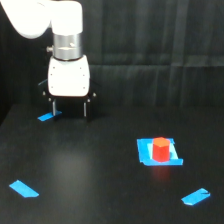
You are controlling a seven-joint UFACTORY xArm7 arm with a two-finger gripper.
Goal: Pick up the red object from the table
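The red object is a small red-orange stubby block standing upright on the blue square patch on the black table, towards the exterior view's right. My gripper hangs from the white arm at the upper left, far from the block. Its two dark fingers point down and stand apart with nothing between them. The fingertips are near the table surface.
Blue tape strips lie on the table: one just below the gripper at the left, one at the lower left, one at the lower right. A black curtain hangs behind the table.
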